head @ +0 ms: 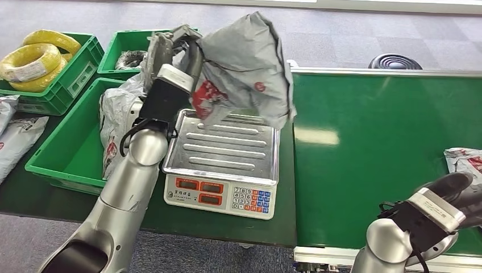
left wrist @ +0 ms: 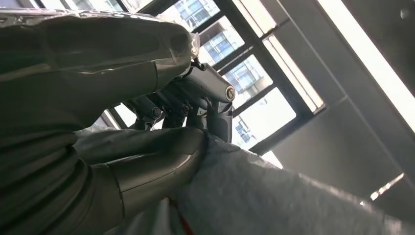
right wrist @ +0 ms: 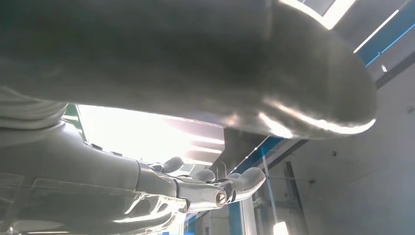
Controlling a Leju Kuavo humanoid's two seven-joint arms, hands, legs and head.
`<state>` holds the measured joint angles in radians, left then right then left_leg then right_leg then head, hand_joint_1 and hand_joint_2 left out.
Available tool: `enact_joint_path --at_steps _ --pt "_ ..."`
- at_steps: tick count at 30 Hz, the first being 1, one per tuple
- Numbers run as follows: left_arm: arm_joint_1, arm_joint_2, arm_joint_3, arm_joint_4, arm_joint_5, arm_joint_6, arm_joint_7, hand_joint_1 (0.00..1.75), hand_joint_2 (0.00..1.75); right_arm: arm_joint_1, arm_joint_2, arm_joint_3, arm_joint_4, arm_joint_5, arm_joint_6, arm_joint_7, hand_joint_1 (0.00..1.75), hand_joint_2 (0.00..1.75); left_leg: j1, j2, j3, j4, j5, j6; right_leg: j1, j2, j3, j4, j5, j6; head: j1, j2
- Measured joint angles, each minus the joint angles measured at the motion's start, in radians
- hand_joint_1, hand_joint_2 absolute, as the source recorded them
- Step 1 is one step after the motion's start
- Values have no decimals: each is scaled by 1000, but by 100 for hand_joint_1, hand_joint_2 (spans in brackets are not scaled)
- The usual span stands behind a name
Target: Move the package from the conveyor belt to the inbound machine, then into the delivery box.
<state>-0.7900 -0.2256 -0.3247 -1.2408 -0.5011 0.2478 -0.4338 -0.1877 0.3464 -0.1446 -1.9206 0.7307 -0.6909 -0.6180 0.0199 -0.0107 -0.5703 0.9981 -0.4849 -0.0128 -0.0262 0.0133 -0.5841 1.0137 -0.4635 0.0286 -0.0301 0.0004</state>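
Head view: my left arm is raised, elbow bent, with the left hand (head: 170,54) lifted above the weighing scale (head: 224,165) and grasping a grey package (head: 244,68). Left wrist view confirms it: the thumb and dark fingers (left wrist: 195,93) are clamped on the crumpled bag material. The package hangs in the air over the scale's steel tray, not resting on it; it is a wrinkled grey plastic mailer with red printing, slumped and folded. My right hand (head: 455,196) sits low over the green conveyor belt (head: 375,148), fingers loose and empty, near another grey parcel (head: 465,160) at the belt's edge.
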Motion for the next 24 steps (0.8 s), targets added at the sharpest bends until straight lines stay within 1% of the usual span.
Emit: enact_joint_path --at_steps 4,8,9,11,13,15,17,19,22,24 --pt "27 18 47 -92 61 50 2 152 175 9 0 1 8 8 0 0 0 0 0 -1 0 0 0 0 0 0 0 0 0 0 0 0" --pt "38 27 83 -144 65 104 2 149 175 15 0 2 19 14 0 0 0 0 0 -1 0 0 0 0 0 -1 0 0 0 0 0 0" --pt "39 28 89 -151 42 128 13 149 175 15 0 3 21 15 0 1 0 0 0 -1 0 0 0 0 0 -1 0 0 0 0 0 0" --pt "36 32 103 -148 -81 224 74 148 175 18 0 6 25 18 0 3 0 0 0 0 0 0 0 0 0 0 0 0 0 0 0 0" --pt "13 41 125 -110 -246 341 152 148 175 23 0 12 30 19 0 5 0 0 0 0 0 0 0 0 0 0 0 0 0 0 0 0" --pt "-32 58 164 -34 -374 412 196 148 175 28 0 20 34 19 0 9 0 0 0 0 0 0 0 0 0 0 0 0 0 0 0 0" --pt "-76 74 225 51 -482 436 216 148 175 32 0 27 38 20 0 15 0 0 0 0 1 0 1 -1 0 0 0 1 0 -1 0 0" --pt "-101 84 292 121 -551 440 226 148 175 36 0 33 41 21 0 18 0 0 0 1 1 0 1 -1 0 1 -1 1 1 -1 0 0" --pt "-120 91 357 190 -603 441 237 146 175 39 0 41 46 22 0 19 0 0 0 0 0 0 1 -1 0 1 -1 2 1 -1 0 0" --pt "-130 97 394 233 -662 441 260 145 175 43 0 46 49 20 0 19 0 0 0 0 0 0 1 -1 0 1 -1 2 1 -1 0 0"
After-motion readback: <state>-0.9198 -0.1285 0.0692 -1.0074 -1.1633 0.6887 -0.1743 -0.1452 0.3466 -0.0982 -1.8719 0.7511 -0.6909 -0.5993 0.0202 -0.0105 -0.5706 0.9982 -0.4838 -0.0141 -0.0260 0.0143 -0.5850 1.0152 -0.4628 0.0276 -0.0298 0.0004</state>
